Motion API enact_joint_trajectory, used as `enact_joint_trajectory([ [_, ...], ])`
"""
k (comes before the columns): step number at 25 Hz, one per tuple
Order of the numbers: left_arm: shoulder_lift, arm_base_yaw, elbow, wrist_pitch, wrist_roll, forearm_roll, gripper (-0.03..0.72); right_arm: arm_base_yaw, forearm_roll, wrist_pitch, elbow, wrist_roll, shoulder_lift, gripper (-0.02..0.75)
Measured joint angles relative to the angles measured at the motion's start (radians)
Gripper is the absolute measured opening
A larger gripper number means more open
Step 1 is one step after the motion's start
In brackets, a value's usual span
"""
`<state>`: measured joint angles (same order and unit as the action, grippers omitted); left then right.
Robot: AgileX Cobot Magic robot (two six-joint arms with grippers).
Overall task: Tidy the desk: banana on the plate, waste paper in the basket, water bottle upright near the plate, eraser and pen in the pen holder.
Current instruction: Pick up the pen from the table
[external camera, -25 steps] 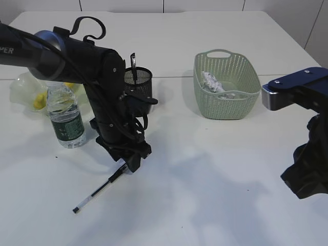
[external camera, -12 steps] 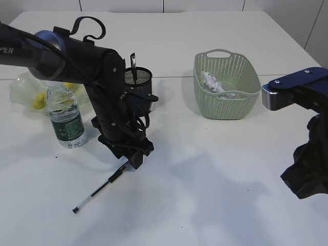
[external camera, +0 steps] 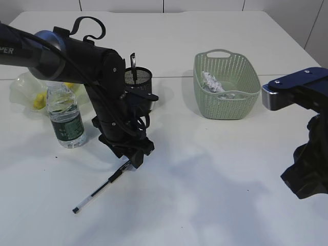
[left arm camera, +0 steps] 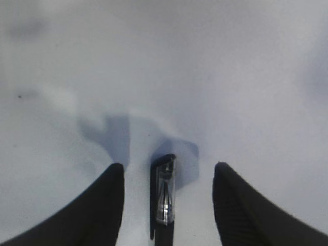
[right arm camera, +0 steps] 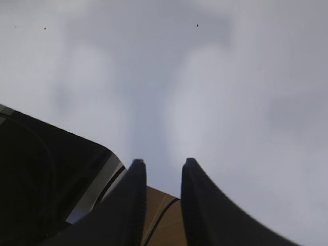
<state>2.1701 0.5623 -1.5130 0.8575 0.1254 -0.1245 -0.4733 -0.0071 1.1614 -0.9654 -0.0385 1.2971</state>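
Note:
A black pen (external camera: 100,189) lies slantwise on the white table at front left. My left gripper (external camera: 134,160) is low over the pen's upper end. In the left wrist view the left gripper (left arm camera: 166,205) is open, and the pen's clear end (left arm camera: 165,192) lies between the two fingers, touching neither. The water bottle (external camera: 65,115) stands upright beside a clear plate (external camera: 20,87) holding the yellow banana (external camera: 38,101). The black mesh pen holder (external camera: 139,82) stands behind the left arm. Crumpled waste paper (external camera: 211,82) lies in the green basket (external camera: 227,84). The eraser does not show. My right gripper (right arm camera: 163,205) is slightly open and empty.
The right arm (external camera: 307,169) hangs at the right edge of the exterior view, with its blue-grey base block (external camera: 292,89) beside the basket. The left arm's black links stand between the bottle and the pen holder.
My left gripper has shifted slightly up and to the right over the pen's upper end. The pen, the bottle and the right arm have not moved.

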Motion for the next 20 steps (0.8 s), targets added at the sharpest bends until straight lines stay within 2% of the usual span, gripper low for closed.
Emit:
enact_joint_trajectory([
  [16,0.042,0.0,-0.013,0.019,0.0,-0.002,0.385,0.0,0.0,0.004,0.0,0.0,0.0,0.183],
  [18,0.042,0.0,-0.015,0.031,0.0,-0.002,0.35,0.0,0.0,0.004,0.0,0.0,0.0,0.183],
  [20,0.045,0.0,-0.017,0.045,0.0,-0.002,0.283,0.0,0.0,0.004,0.0,0.0,0.0,0.183],
])
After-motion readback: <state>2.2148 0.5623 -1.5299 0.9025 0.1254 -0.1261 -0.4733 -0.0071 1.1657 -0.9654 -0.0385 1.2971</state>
